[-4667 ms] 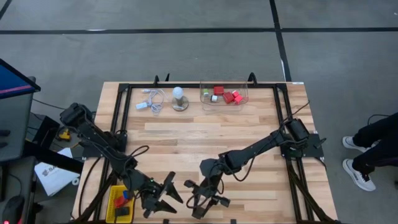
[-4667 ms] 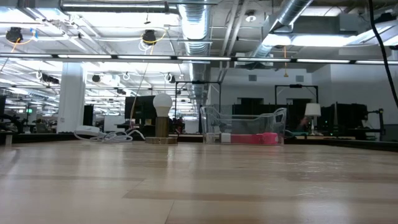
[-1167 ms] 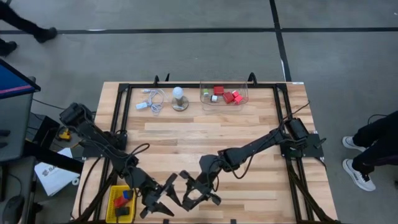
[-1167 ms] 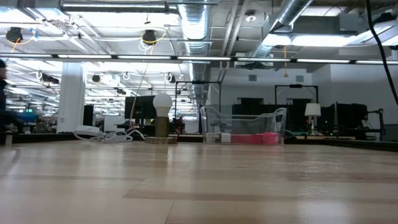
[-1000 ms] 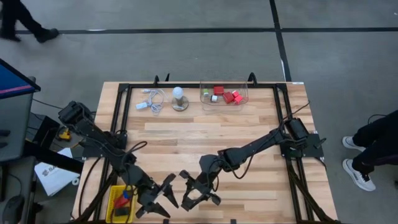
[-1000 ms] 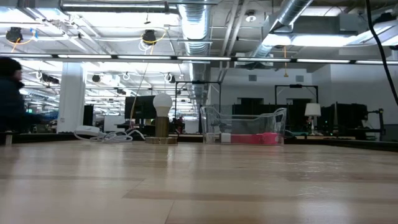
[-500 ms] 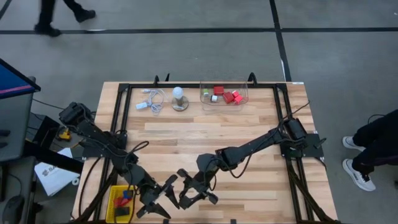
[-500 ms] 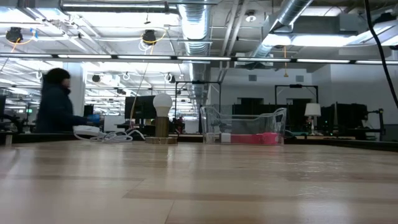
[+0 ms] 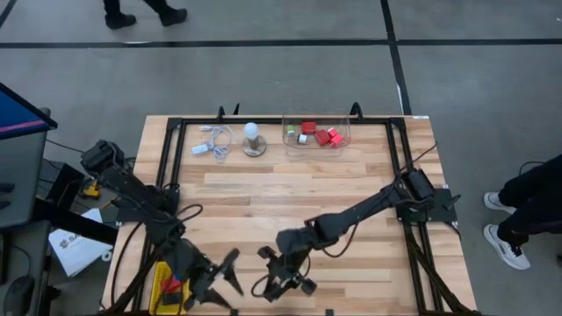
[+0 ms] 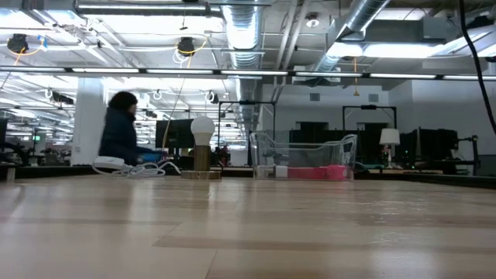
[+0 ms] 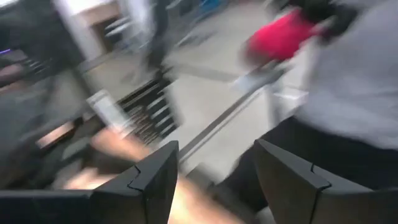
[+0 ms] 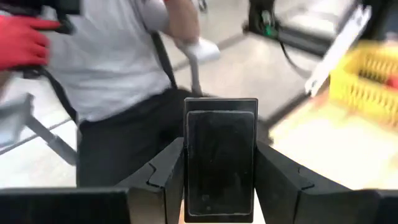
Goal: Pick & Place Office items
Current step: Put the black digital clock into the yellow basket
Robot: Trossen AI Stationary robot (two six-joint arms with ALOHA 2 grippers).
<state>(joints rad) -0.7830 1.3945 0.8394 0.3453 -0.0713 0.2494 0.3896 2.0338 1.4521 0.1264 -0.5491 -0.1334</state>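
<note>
While a black block [image 12: 220,157] is clamped upright in the right end effector [image 9: 279,283], the yellow bin [image 9: 165,286] lies left. The empty left end effector [image 9: 221,279], spread open, is nearer it.

Nothing readable anywhere, honestly. No labels, brand names, numbers or signs that I can make out in any of the views. The little paper sheet [image 9: 70,245] lying on the floor beside the worktop [image 9: 263,189] has some dark marks on it, but they're way too small to read. The black block [image 12: 220,158] held in the right pincer [image 12: 219,180] has a plain face, no print on it.
</note>
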